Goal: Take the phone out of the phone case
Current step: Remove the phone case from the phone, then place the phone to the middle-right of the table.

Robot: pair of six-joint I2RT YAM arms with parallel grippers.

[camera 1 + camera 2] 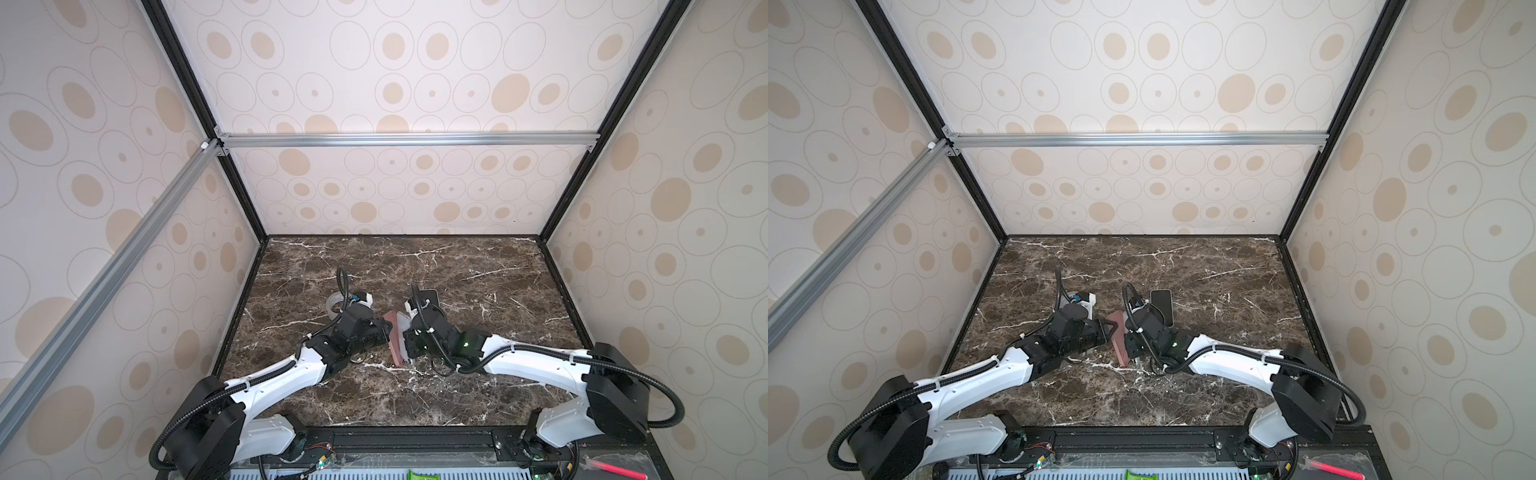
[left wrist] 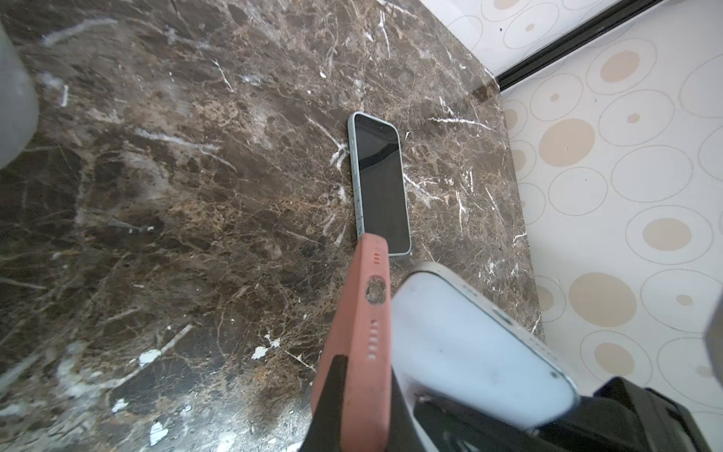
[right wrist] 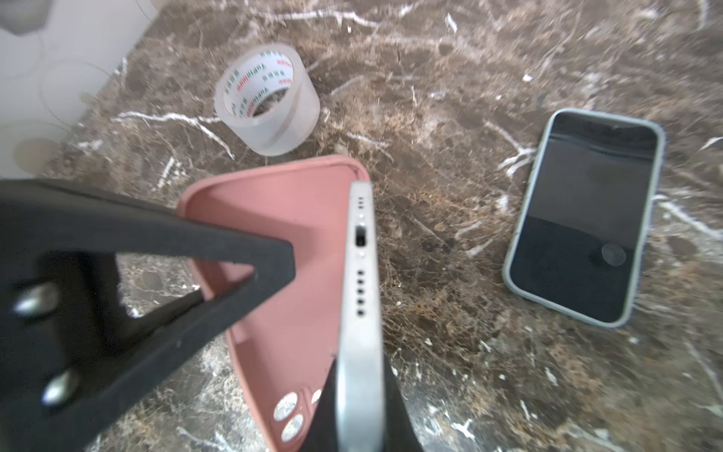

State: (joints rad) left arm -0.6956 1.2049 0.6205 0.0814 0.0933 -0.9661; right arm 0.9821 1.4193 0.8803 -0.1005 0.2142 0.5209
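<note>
The left gripper [image 2: 365, 383] pinches the phone case [image 3: 297, 242] wall as anchor — the right gripper [image 3: 362, 411] clamps the phone [image 3: 360, 274] by its freed edge, ready to pull apart.

In both top views you cannot make out the grip: the left arm [image 1: 353, 330] and right arm [image 1: 432, 328] cover most of the phone case [image 1: 397, 349] and the phone [image 1: 404, 322]. In a top view the tape roll [image 1: 333, 304] shows only a sliver behind the left arm, the spare phone [image 1: 431, 296] only 1 end. In the right wrist view the tape's print blurs past reading, and the bottom edge cuts off case and phone.
</note>
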